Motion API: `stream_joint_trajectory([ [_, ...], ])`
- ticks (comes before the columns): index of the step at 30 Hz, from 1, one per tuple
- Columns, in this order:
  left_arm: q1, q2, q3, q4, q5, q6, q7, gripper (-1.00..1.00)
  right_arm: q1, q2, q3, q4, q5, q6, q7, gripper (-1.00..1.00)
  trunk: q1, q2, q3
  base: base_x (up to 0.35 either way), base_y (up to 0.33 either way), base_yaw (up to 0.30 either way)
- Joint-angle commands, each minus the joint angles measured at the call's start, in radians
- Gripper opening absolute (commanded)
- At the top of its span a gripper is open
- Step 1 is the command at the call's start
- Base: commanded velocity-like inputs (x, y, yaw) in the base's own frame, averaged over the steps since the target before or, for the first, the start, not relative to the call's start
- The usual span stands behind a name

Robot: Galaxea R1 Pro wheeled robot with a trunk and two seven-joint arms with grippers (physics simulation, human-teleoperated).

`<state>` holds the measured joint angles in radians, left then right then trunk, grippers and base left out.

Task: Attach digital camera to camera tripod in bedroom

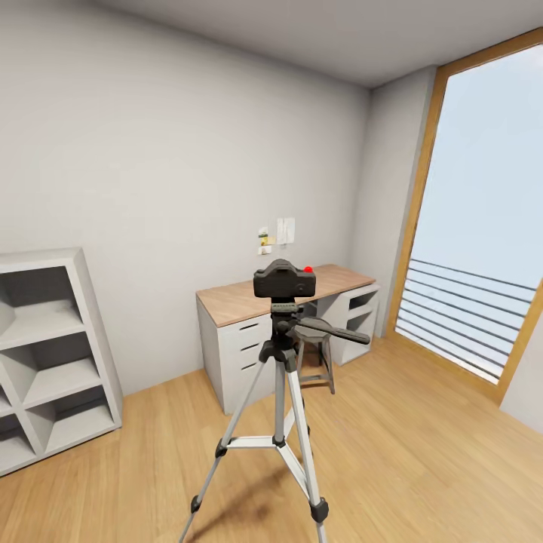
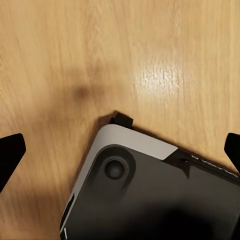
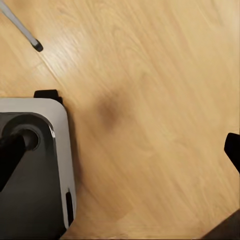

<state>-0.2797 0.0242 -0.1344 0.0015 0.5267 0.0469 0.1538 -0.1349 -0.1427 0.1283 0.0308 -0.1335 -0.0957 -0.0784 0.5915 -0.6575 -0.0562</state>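
Black digital camera (image 1: pixel 284 281), red button, atop silver-legged camera tripod (image 1: pixel 280 392)

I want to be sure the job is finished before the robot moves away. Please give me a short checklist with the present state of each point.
1. Camera sits on top of the tripod head: ok.
2. Camera upright, red button up: ok.
3. Camera locked to the mount: cannot tell; the joint is too small to see.
4. Tripod stands upright on the wood floor, legs spread: ok.
5. Left gripper open, holding nothing, fingertips wide apart over the floor and the robot's base: ok.
6. Right gripper open, holding nothing: ok.
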Motion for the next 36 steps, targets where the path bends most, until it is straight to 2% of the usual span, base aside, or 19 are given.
stream_joint_trajectory([
  [1, -0.001, 0.000, -0.008, 0.000, 0.005, 0.003, 0.003, 1.00, 0.002, 0.002, 0.008, 0.003, -0.017, -0.007, -0.002, 1.00, 0.000, -0.001, -0.002, 0.000, 0.000, 0.000],
  [4, -0.001, 0.000, -0.008, 0.000, 0.001, 0.001, 0.003, 1.00, 0.009, 0.005, 0.007, 0.003, -0.042, -0.007, -0.005, 1.00, 0.000, -0.001, -0.002, 0.000, 0.000, 0.000],
  [5, -0.001, 0.004, -0.008, -0.001, 0.000, -0.001, 0.003, 1.00, 0.015, 0.008, 0.006, 0.003, -0.101, -0.008, -0.007, 1.00, 0.000, -0.001, -0.002, 0.000, 0.000, 0.000],
  [10, -0.001, 0.006, -0.009, -0.002, -0.002, -0.002, 0.003, 1.00, 0.016, 0.015, 0.006, 0.003, -0.127, -0.008, -0.007, 1.00, 0.000, -0.001, -0.002, 0.000, 0.000, 0.000],
  [15, -0.001, 0.010, -0.009, -0.003, -0.006, -0.001, 0.003, 1.00, 0.017, 0.020, 0.007, 0.003, -0.133, -0.008, -0.007, 1.00, 0.000, -0.001, -0.002, 0.000, 0.000, 0.000],
  [19, -0.001, 0.011, -0.009, -0.009, -0.009, -0.002, 0.003, 1.00, 0.017, 0.038, 0.007, 0.003, -0.130, -0.009, -0.007, 1.00, 0.000, -0.001, -0.002, 0.000, 0.000, 0.000],
  [25, -0.001, 0.011, -0.009, -0.016, -0.010, -0.002, 0.003, 1.00, 0.017, 0.051, 0.008, 0.003, -0.129, -0.009, -0.007, 1.00, 0.000, -0.001, -0.002, 0.000, 0.000, 0.000],
  [36, -0.001, 0.012, -0.010, -0.016, -0.011, -0.002, 0.003, 1.00, 0.017, 0.047, 0.011, 0.002, -0.128, 0.002, -0.007, 1.00, 0.000, -0.001, -0.002, 0.000, 0.000, 0.000],
])
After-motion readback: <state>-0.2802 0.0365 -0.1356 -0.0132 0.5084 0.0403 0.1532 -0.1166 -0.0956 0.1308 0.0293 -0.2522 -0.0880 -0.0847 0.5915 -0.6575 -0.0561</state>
